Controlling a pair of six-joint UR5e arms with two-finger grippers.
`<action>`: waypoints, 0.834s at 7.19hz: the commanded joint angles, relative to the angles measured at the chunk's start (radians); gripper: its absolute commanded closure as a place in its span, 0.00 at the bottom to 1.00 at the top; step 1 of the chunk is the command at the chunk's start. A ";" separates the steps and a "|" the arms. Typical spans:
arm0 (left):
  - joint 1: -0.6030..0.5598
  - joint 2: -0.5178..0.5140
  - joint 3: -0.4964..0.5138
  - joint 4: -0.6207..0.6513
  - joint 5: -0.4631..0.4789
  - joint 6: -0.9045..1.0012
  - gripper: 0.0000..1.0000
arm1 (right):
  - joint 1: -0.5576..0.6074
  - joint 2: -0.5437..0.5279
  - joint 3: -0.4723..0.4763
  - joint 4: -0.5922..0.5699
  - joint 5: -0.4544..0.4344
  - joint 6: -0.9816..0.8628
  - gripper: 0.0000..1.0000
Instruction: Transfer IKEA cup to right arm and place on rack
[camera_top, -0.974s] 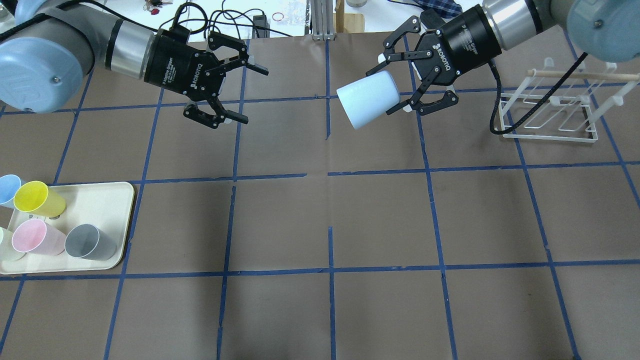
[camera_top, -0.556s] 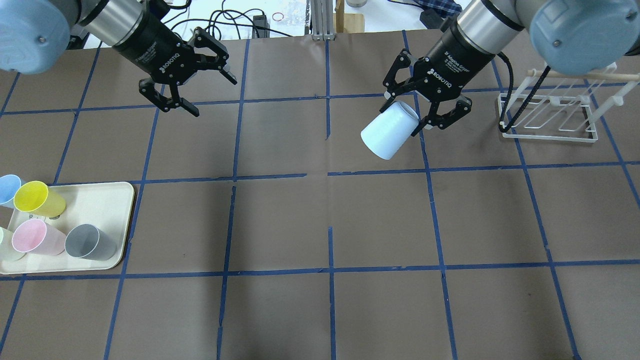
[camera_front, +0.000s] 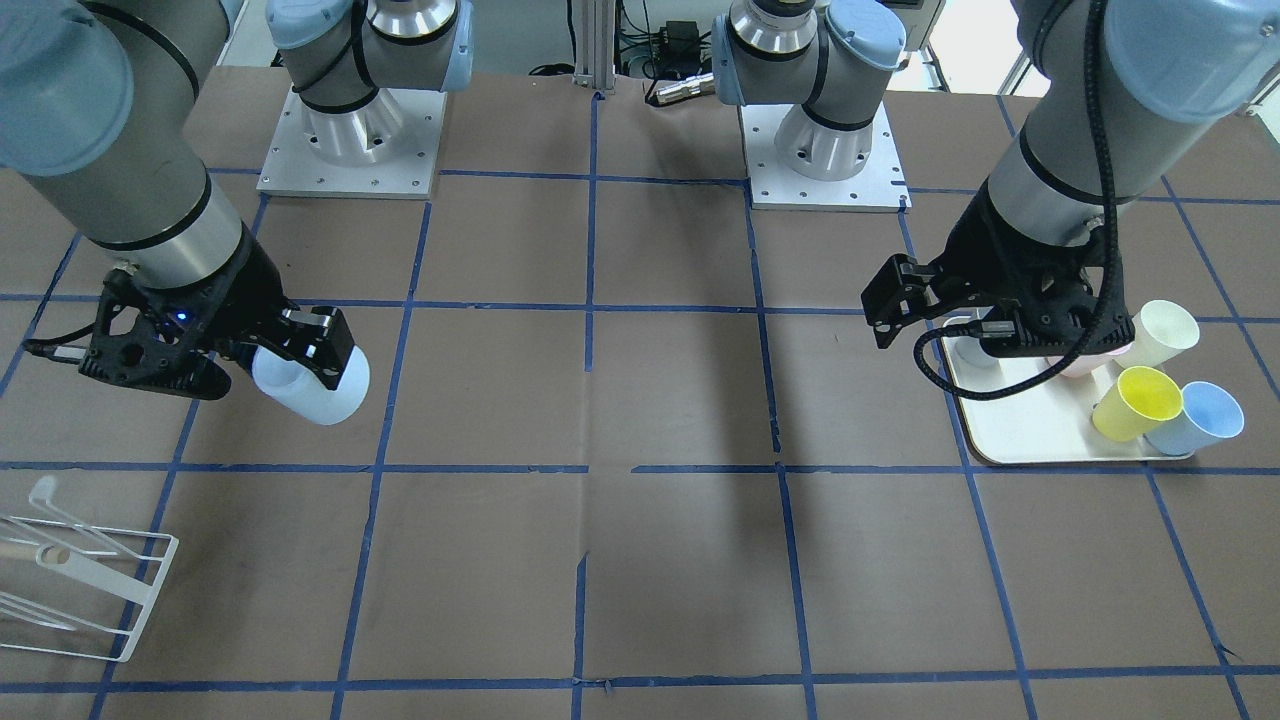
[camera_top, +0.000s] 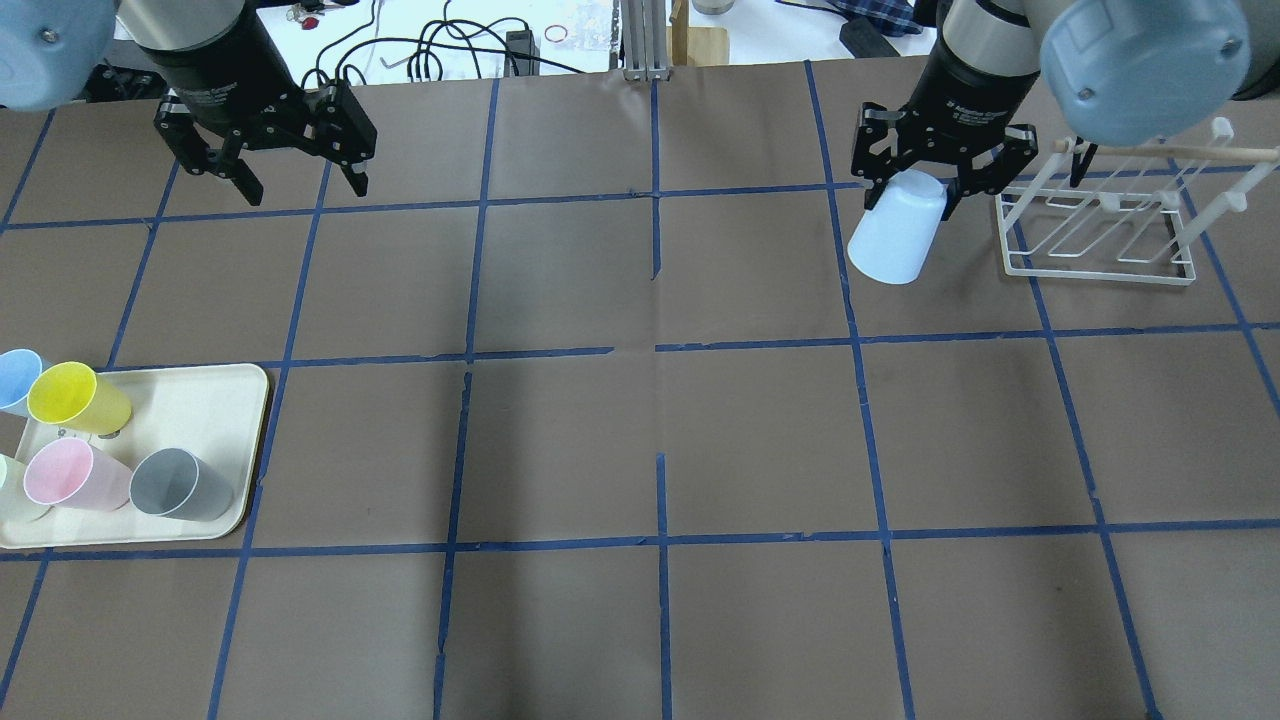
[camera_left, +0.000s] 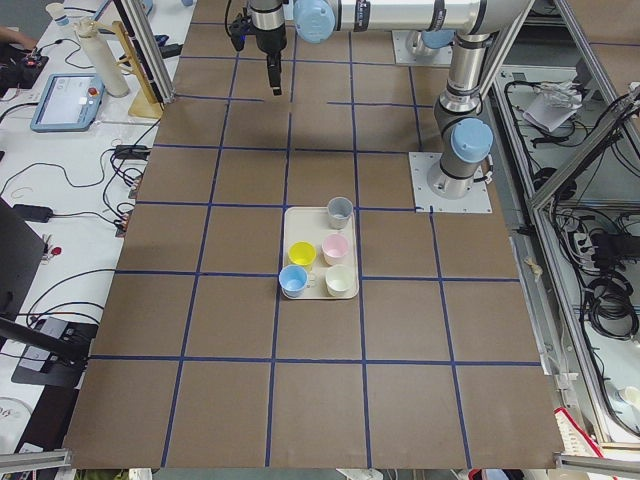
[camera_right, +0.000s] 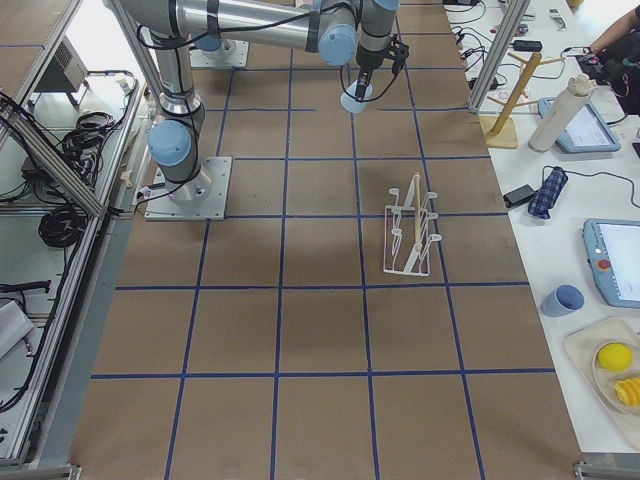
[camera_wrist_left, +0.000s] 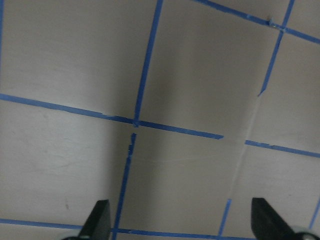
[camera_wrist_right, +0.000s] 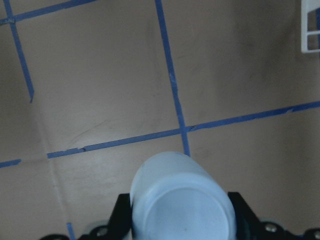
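Jaws of the right gripper (camera_top: 908, 200) clamp the tilted IKEA cup (camera_top: 890, 245) near the rack (camera_top: 1100, 275); left gripper (camera_top: 305, 190) gapes wide, empty.

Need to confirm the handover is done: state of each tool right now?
Left tool: open, holding nothing.
Right tool: closed on the pale blue IKEA cup.

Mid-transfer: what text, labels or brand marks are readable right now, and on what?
Nothing can be quoted.
White print on the black body of the right hand: too small to read.
White print on the left hand: likewise unreadable.
No markings visible on the IKEA cup or the rack.
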 joint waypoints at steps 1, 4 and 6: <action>-0.002 0.064 -0.083 0.008 0.030 0.017 0.00 | -0.073 0.013 -0.015 -0.073 -0.143 -0.220 0.57; -0.013 0.147 -0.129 0.002 -0.075 0.011 0.00 | -0.225 0.036 -0.015 -0.105 -0.145 -0.317 0.58; -0.066 0.148 -0.131 -0.001 -0.050 -0.053 0.00 | -0.256 0.094 -0.018 -0.187 -0.141 -0.356 0.59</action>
